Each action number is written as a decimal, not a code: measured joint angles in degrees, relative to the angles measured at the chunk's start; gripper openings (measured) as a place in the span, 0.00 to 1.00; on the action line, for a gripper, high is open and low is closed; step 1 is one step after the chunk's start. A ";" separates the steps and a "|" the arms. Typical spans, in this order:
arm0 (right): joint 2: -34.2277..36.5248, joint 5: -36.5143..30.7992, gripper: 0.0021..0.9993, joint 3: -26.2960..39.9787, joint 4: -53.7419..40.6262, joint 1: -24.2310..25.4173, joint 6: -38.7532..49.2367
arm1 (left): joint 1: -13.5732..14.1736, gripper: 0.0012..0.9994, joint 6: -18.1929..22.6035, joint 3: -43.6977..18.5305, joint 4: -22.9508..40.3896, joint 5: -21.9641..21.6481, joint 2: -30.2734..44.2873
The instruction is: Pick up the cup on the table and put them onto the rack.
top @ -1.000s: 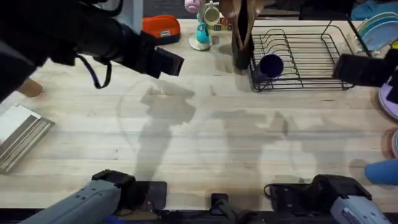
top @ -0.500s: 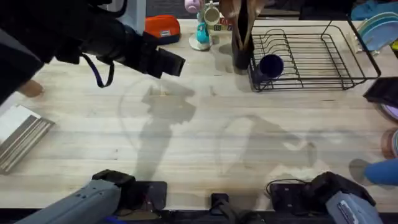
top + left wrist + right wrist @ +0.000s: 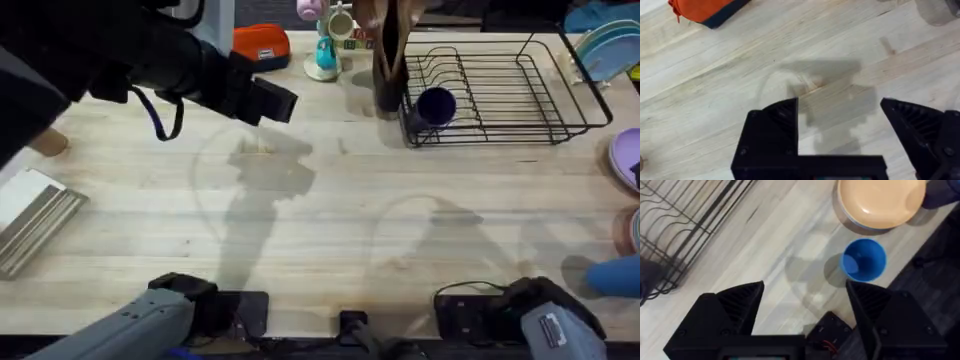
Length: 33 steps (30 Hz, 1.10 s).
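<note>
The small dark navy-blue plastic cup [image 3: 436, 105] sits inside the black wire dish rack [image 3: 500, 90] at its 9 o'clock end, around 1 o'clock on the pale plank table [image 3: 330, 210]. Left gripper [image 3: 840, 125] hangs spread wide, grasping nothing — right gripper [image 3: 805, 305] too, above a bright blue cup [image 3: 863, 260] and a peach plate [image 3: 880, 200].

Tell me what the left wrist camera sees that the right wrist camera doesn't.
Left wrist only: an orange pouch lying on the table, beyond the open left hand. Right wrist only: the black wire rack, a bright blue cup standing upright, and a peach plate beside it, beyond the open right hand. Both share the pale wood table, and each hand is holding nothing.
</note>
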State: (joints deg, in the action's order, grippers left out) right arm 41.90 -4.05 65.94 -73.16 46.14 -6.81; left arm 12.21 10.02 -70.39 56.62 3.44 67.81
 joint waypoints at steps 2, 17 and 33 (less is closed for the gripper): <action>0.66 -1.16 1.00 0.04 -0.18 0.30 0.00 | 0.00 0.99 0.00 0.00 0.00 0.00 0.00; 8.72 -5.19 1.00 0.04 -0.39 2.25 0.67 | 0.00 0.99 -0.02 0.00 -0.02 0.00 0.00; 14.81 -5.19 1.00 0.06 1.24 10.79 0.35 | 0.00 0.99 -0.02 0.00 -0.26 0.00 0.00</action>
State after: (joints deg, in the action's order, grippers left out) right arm 56.72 -9.23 66.00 -71.92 56.93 -6.46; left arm 12.21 10.00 -70.39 56.36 3.44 67.81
